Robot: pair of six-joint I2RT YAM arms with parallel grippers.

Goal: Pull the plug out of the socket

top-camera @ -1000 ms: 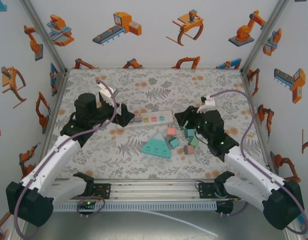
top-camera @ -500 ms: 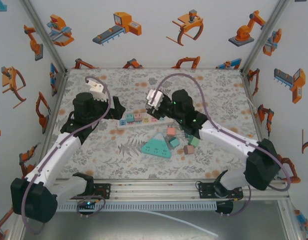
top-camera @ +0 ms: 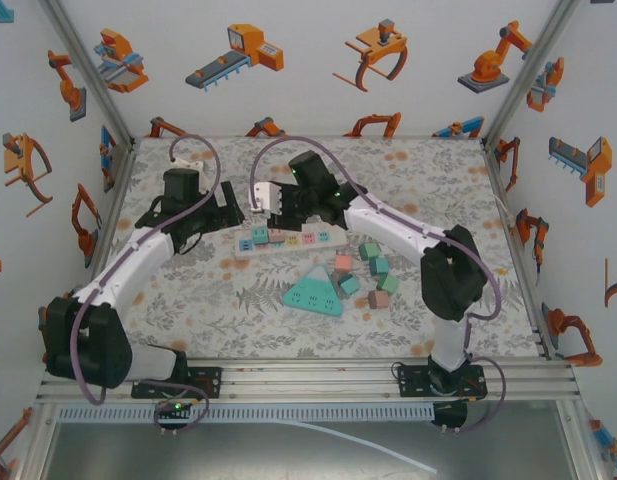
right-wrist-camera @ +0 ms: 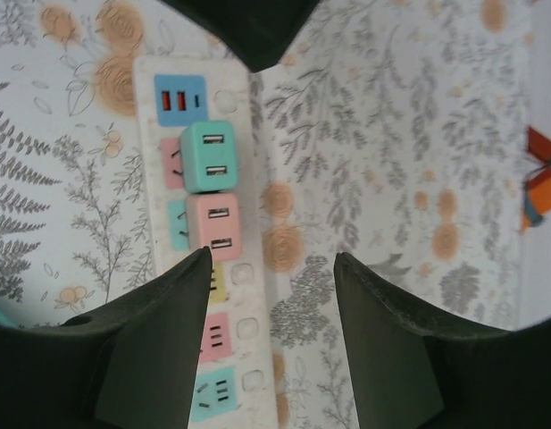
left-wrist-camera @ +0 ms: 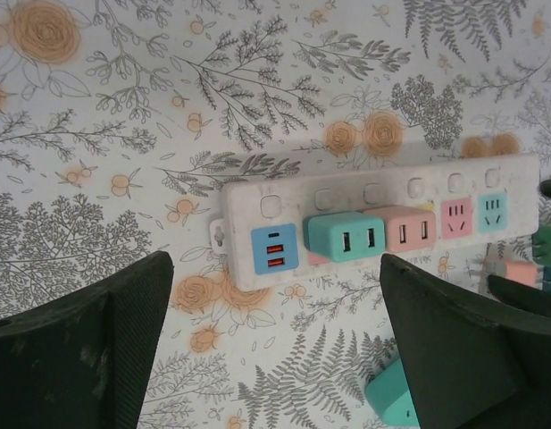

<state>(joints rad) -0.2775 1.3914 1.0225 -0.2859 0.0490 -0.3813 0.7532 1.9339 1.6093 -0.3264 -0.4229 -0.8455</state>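
Left wrist view: the socket strip (left-wrist-camera: pixel 297 201) lies flat on the tabletop (left-wrist-camera: pixel 123 107), with a teal plug (left-wrist-camera: pixel 345 238) and a pink plug (left-wrist-camera: pixel 409 230) seated side by side. The left pincer (left-wrist-camera: pixel 275 264) gapes wide over the strip's end (likely to pin it down). The right pincer (right-wrist-camera: pixel 272 259), only about half open, hovers just beside the plugs, not yet aligned for pulling.

— What sort of place are we seeing?
— We take it for a robotics lab cell: white walls (top-camera: pixel 308 100) printed with orange robot cartoons, aluminium frame posts (top-camera: pixel 90 70), a floral surface (top-camera: pixel 238 320), and a left arm (top-camera: pixel 128 265) and right arm (top-camera: pixel 388 222) by the near rail (top-camera: pixel 308 378).
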